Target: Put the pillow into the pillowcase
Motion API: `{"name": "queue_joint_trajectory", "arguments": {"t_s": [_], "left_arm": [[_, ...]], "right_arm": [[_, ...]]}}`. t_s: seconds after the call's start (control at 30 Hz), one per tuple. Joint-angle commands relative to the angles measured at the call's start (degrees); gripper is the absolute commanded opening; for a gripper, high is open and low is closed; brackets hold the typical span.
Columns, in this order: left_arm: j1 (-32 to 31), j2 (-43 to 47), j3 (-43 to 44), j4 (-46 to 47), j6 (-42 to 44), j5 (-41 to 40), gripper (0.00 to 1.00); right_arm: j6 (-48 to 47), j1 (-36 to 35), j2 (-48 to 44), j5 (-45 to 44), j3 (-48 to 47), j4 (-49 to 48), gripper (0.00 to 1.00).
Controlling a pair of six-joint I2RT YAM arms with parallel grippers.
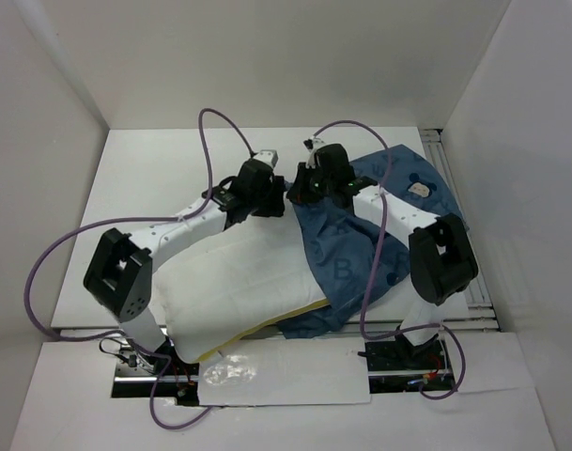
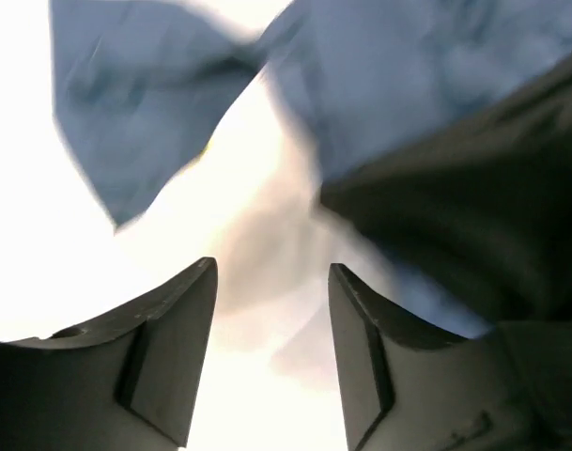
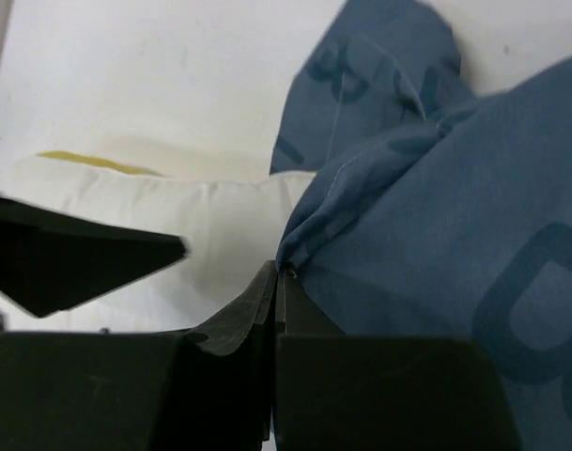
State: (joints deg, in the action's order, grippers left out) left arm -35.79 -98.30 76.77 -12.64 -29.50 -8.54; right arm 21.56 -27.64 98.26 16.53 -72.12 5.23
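Working the pillowcase [image 3: 426, 235] mouth onto a corner of the pillow [image 3: 173, 221] looks like the step in hand. The right gripper [image 3: 277, 272] is pressed together on a fold of the hem. The left gripper [image 2: 271, 272] hangs spread, with nothing between its fingers. Next, I'd say, the left one needs to catch the other side of the hem so both can draw cloth across. The top view shows the pillow lying on the table [image 1: 145, 178], mostly bare, its right end covered by blue cloth. The right wrist shows the pinch.

White table [image 1: 145, 178] carries pillow [image 1: 239, 282], left; pillowcase [image 1: 337, 244] overlapping its right end.
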Motion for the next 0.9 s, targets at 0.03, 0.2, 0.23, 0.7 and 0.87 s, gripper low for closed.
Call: {"name": "queue_joint_trajectory", "arguments": {"t_s": [0.03,0.2,0.23,0.7,0.87], "left_arm": [[0.28,11.52,-8.09,-6.51,-3.11,-6.14,0.71],[-1.29,17.09,-18.40,-4.33,-2.24,-3.51,1.00],[-1.82,17.09,-20.59,-1.80,-1.71,-3.51,1.00],[-3.58,-1.29,-13.67,-0.98,-2.14,-2.18,0.00],[-4.20,12.58,-17.18,7.18,-0.40,-4.65,0.00]], "right_arm": [[1.03,-0.57,1.59,1.22,-2.59,2.06,0.00],[0.41,-1.89,2.73,1.22,-2.59,0.92,0.00],[0.41,-1.89,2.73,1.22,-2.59,0.92,0.00],[-0.64,-2.95,1.58,0.60,-2.59,2.32,0.00],[-0.64,-4.09,2.11,1.74,-5.92,3.55,0.00]]}}
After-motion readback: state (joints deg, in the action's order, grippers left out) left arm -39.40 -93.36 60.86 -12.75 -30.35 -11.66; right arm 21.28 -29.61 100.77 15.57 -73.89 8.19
